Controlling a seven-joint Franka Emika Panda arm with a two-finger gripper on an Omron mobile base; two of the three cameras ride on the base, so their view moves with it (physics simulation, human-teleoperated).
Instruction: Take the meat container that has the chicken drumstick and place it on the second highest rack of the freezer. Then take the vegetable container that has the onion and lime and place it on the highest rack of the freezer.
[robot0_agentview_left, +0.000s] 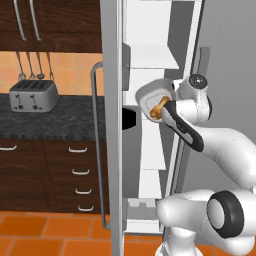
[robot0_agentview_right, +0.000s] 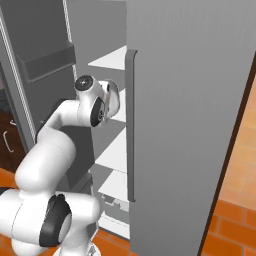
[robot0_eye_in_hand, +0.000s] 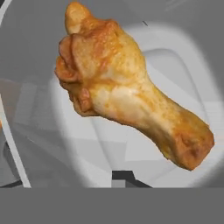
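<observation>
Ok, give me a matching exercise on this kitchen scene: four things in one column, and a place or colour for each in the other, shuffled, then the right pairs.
Things:
1. drumstick
2. toaster
3. floor
4. freezer handle

Place or colour:
A. orange tiles
B. sits on the dark speckled counter
C. long grey vertical bar
D. golden brown, lying in a pale container

Pairs: 1-D, 2-B, 3-A, 4-C
</observation>
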